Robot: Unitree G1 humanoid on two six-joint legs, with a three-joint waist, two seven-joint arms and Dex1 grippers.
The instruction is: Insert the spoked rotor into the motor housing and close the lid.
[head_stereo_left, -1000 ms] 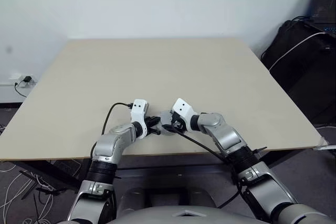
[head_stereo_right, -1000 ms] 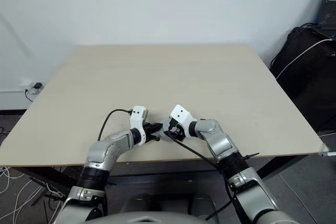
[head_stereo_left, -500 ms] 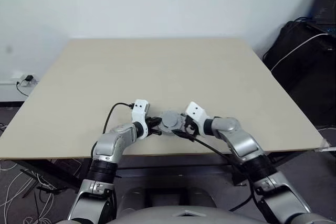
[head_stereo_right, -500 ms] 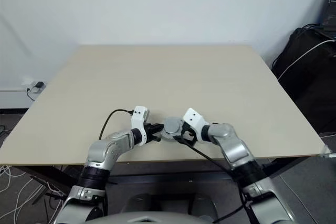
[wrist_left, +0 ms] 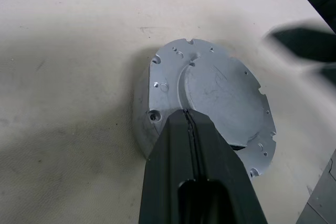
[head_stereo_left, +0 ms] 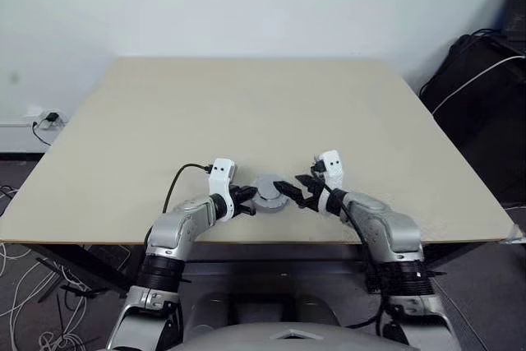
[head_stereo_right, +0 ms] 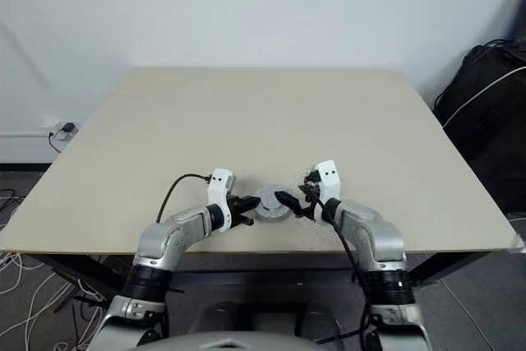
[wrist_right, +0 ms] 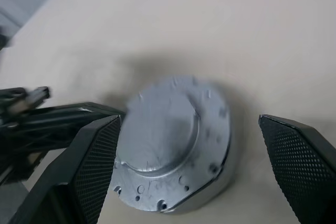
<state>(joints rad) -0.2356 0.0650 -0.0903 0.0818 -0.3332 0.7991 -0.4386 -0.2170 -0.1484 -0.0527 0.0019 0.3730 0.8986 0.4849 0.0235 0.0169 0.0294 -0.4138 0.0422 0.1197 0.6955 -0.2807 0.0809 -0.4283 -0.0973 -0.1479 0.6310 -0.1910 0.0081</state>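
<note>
lid (head_stereo_left: pixel 269 192) on table (head_stereo_left: pixel 246 113), between both pincers

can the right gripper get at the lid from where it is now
Probably yes. The right gripper is open and sits right at the lid's edge. The shut left gripper rests against the opposite edge, leaving that side free.
</note>
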